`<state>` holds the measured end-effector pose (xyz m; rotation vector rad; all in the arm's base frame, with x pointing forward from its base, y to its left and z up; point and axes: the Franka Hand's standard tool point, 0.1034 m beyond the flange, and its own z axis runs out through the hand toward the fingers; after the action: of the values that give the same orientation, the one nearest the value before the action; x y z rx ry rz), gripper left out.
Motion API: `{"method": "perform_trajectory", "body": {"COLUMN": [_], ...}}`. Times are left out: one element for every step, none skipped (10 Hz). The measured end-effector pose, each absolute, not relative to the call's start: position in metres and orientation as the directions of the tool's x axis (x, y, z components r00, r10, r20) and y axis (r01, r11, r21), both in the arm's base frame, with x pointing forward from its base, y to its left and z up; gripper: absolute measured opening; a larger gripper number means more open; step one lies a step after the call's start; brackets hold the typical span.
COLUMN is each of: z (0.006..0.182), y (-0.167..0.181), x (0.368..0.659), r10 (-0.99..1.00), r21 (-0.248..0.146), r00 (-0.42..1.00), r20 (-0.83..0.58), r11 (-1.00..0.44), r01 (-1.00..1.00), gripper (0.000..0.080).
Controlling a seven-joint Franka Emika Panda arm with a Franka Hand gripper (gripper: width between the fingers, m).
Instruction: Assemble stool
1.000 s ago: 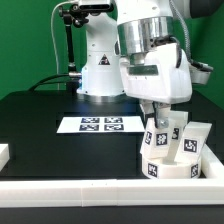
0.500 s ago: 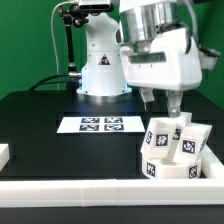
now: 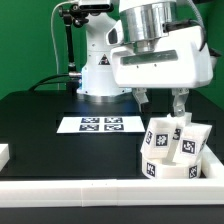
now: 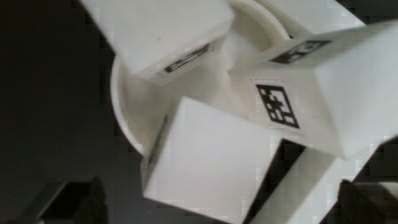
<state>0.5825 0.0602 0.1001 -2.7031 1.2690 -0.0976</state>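
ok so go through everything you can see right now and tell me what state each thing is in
gripper: open, empty, hovering above the legs
seat: flat on the table in the near corner on the exterior view's right, legs on it
legs: upright, leaning but separate from each other on the seat, apart from the fingers
marker board: flat on the table, bare
rail: lying along the table's front edge

All plastic and matt black here

Seat [image 3: 168, 165] and leg blocks [image 3: 160, 134] look like smooth white plastic, slightly satin, with paper-like printed tags. Table [image 3: 40, 120] is flat matt black; robot arm's shell [image 3: 160, 62] is glossy white.
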Motion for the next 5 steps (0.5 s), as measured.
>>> {"method": "perform_trajectory", "body": {"z": [0.1007,0.1023,0.1039,0.1031,0.1029], "y": [0.0594,0.0572,0.0544,0.0543,0.0539], "x": [0.5830,0.5844,0.5860,0.5856,0.5856], "r10": [-0.690,-0.610,-0.528,-0.490,-0.440], "r21": [-0.153,-0.146,-0.139,-0.135,-0.131], "r00": [0.724,0.791,0.847,0.869,0.895], "r20": [0.023,0.042,0.061,0.067,0.074], "r11": [-0.718,-0.787,-0.845,-0.868,-0.894], "r01": [-0.679,-0.600,-0.517,-0.478,-0.429], "gripper": [0.0649,0.0649,0.0649,0.0649,0.0649]}}
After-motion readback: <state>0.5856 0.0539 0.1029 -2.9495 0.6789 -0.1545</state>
